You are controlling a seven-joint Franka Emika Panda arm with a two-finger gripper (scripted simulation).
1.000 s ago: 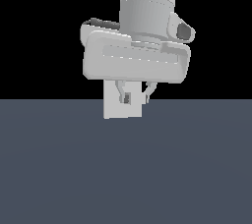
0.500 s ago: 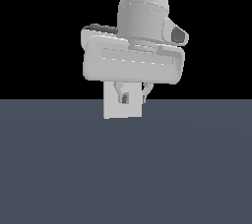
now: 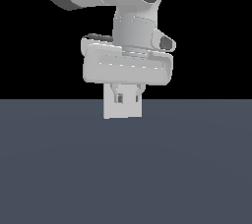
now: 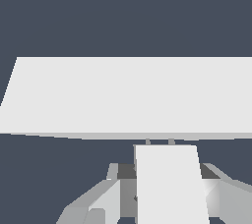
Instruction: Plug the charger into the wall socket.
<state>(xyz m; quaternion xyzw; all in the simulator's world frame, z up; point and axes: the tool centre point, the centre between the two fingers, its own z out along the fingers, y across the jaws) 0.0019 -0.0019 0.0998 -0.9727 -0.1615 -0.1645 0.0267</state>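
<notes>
The wall socket (image 3: 123, 110) is a flat light grey upright plate on the dark floor; in the wrist view it (image 4: 128, 95) fills the middle as a wide pale slab. My gripper (image 3: 127, 98) hangs in front of the plate in the exterior view. It is shut on the charger (image 4: 167, 183), a light grey block between my fingers (image 4: 98, 203). Two short prongs (image 4: 147, 141) at the charger's end reach the plate's near edge. The socket's holes are hidden. In the exterior view the charger is too small to make out between the fingers.
The dark blue-grey floor (image 3: 123, 169) spreads around the plate. The background above it is black. No other objects show.
The hand has shifted slightly to the exterior view's left and a little lower, and the arm above it has swung. The plate has not moved.
</notes>
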